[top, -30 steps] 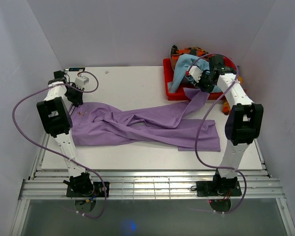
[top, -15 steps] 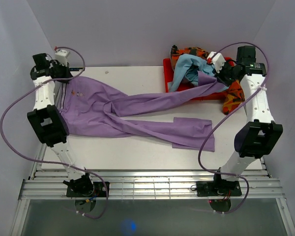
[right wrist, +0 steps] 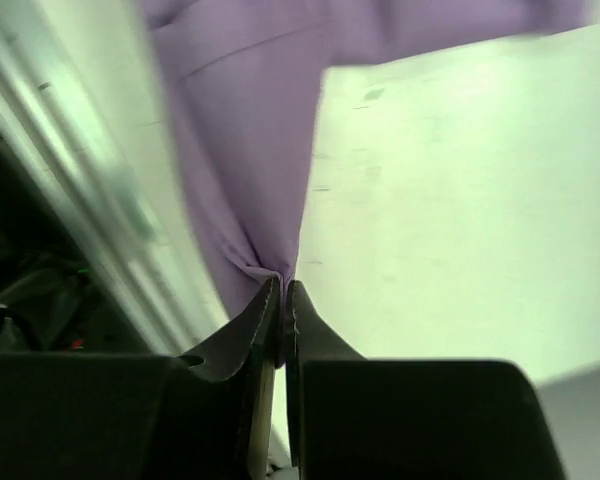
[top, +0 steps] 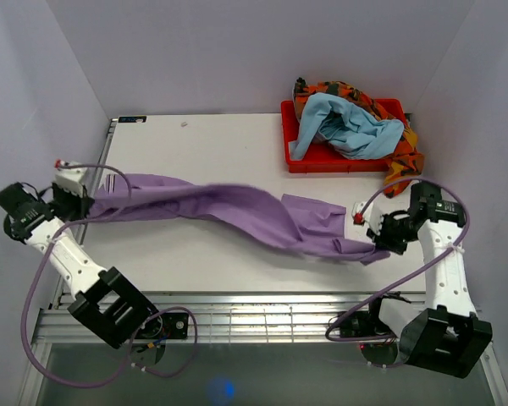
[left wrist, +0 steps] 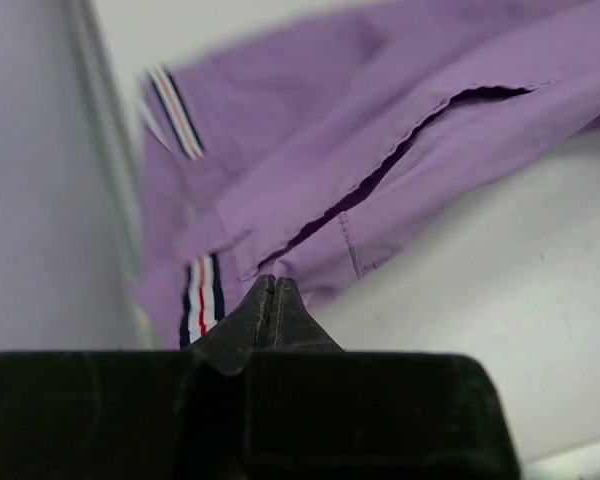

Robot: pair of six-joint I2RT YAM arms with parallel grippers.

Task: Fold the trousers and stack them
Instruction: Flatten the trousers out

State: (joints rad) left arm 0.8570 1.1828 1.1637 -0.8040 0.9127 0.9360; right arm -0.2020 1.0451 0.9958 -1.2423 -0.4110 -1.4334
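Purple trousers (top: 237,211) stretched lengthwise across table (top: 195,144); left end effector (top: 74,201) clamped on waistband end, right end effector (top: 374,235) pinching leg end.

Ahead of the left gripper's (left wrist: 273,288) matt black plastic fingers, the trousers (left wrist: 400,120) were soft, matt lilac cloth on a smooth white table (left wrist: 500,300).

No text, label or number can be read anywhere.

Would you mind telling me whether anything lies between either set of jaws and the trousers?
Nothing visible does: the left jaws and right jaws are each shut directly on the trousers, at opposite ends.
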